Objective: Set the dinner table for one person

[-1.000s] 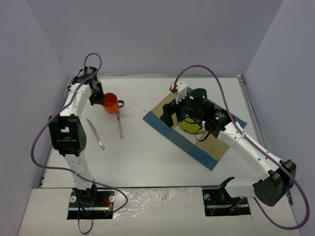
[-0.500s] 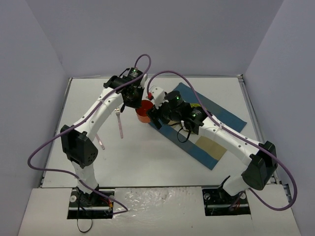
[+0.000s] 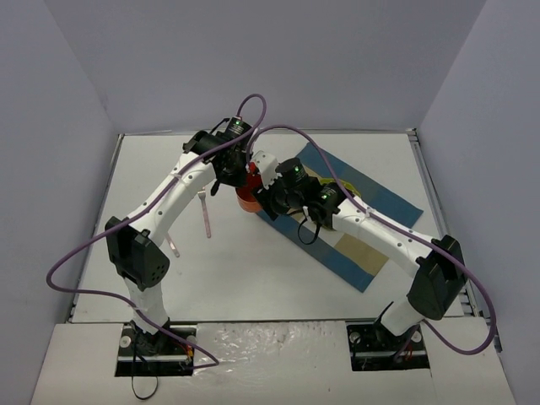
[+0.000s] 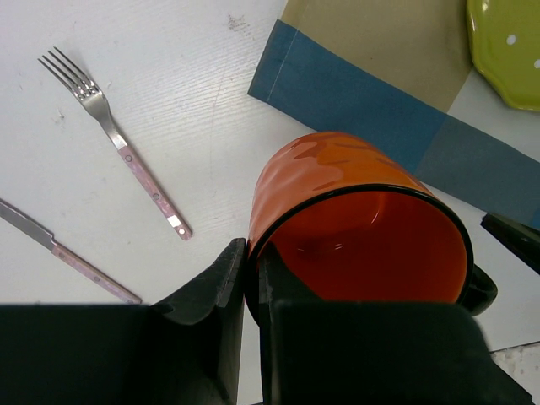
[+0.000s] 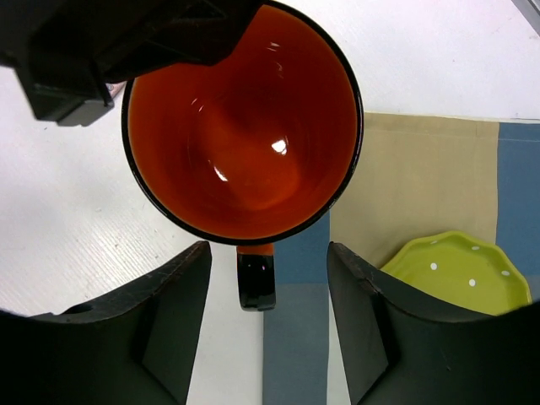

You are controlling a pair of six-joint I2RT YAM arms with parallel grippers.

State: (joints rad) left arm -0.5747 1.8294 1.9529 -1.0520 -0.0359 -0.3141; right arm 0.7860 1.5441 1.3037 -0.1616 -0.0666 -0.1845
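An orange mug (image 3: 247,196) with a black rim and black handle (image 5: 255,278) hangs over the white dinner table (image 3: 253,278), at the left corner of the blue-and-tan placemat (image 3: 363,228). My left gripper (image 4: 251,253) is shut on the mug's rim (image 4: 354,228), one finger inside and one outside. My right gripper (image 5: 268,249) is open, its fingers either side of the mug's handle and not touching it. The mug (image 5: 245,126) looks empty. A green dotted plate (image 5: 460,274) lies on the placemat just right of the mug.
A fork (image 3: 205,215) and a knife (image 3: 171,245), both pink-handled, lie on the table left of the mug. The fork (image 4: 118,143) and knife (image 4: 67,253) also show in the left wrist view. Lavender walls bound the table.
My left arm has carried the mug from the far left over to the placemat's left corner. My right gripper has moved down and slightly left to the mug's handle.
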